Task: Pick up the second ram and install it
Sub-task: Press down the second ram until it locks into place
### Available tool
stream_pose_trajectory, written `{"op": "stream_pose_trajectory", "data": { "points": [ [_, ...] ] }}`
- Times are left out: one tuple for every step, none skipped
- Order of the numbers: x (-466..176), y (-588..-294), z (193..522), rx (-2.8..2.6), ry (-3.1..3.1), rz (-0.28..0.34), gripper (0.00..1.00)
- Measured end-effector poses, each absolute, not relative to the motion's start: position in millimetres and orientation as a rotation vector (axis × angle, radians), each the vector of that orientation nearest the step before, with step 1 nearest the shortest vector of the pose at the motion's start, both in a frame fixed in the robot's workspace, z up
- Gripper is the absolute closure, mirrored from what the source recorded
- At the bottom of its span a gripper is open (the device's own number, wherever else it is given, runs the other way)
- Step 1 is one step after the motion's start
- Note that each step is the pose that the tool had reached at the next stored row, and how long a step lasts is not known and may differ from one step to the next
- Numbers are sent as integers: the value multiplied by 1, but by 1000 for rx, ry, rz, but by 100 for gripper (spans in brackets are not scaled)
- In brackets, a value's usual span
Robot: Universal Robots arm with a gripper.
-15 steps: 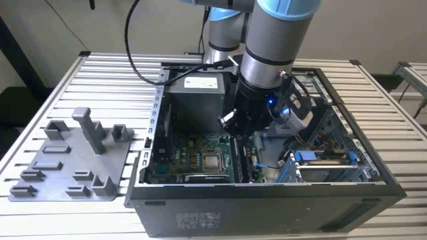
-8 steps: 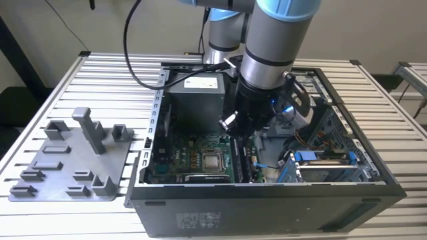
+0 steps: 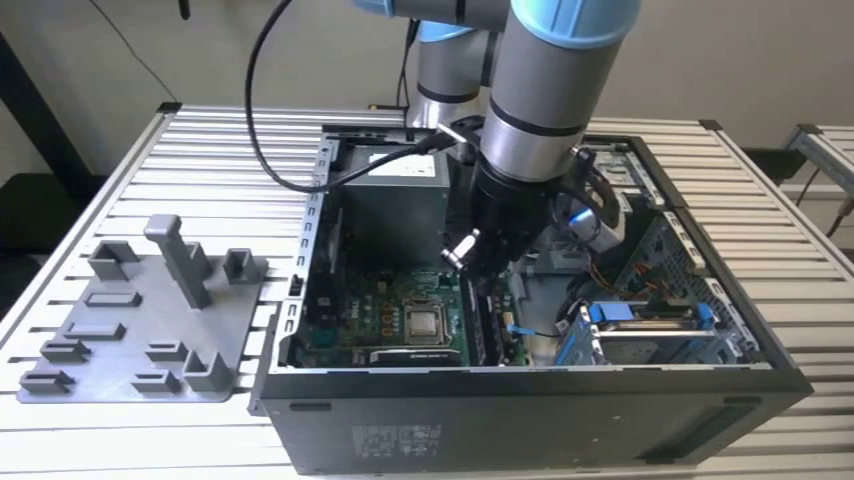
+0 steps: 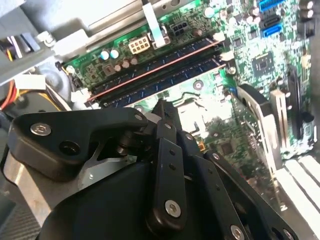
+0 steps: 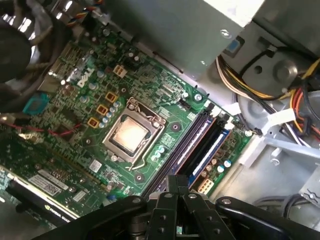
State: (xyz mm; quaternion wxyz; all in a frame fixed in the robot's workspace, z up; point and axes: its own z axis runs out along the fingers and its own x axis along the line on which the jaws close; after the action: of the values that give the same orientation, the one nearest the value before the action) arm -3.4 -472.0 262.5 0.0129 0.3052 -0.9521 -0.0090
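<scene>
Tabletop [image 3: 120, 180]: slatted metal, open PC case [image 3: 534, 400] on it, toward the exterior view's right. Grey fixture [image 3: 147, 320] near the tabletop edge on the exterior view's left, beside the case. Arm [image 3: 547, 90] reaches down into the case over the green motherboard [image 5: 65, 100]. CPU socket [image 5: 131, 134] mid-board. Pincer [image 4: 162, 112] just above the RAM slots, fingers look pressed together, nothing pinched. Ram [image 4: 165, 62] sits in a slot, long and dark blue, lying level with the stick beside it, near the board's edge.
</scene>
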Motion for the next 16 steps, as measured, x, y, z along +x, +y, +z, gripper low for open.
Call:
{"op": "stream_pose_trajectory", "data": {
  "points": [
    [-3,-472,262,978,-2958,-27,89],
    [-3,-472,262,1005,-2950,-27,89],
    [-3,-472,262,1031,-2941,-26,89],
    [-3,-472,261,1058,-2933,-25,89],
    [-3,-472,261,1085,-2924,-24,89],
    [-3,-472,261,1113,-2916,-23,89],
    [-3,-472,261,1139,-2908,-21,89],
    [-3,-472,260,1164,-2901,-20,89],
    [-3,-472,260,1189,-2893,-18,89],
    [-3,-472,260,1214,-2885,-17,89],
    [-3,-472,259,1240,-2877,-15,89],
    [-3,-472,259,1266,-2868,-14,89],
    [-3,-472,259,1290,-2860,-13,89],
    [-3,-472,258,1316,-2850,-13,89],
    [-3,-472,258,1341,-2840,-13,89],
    [-3,-472,257,1366,-2829,-14,89]
  ]
}}
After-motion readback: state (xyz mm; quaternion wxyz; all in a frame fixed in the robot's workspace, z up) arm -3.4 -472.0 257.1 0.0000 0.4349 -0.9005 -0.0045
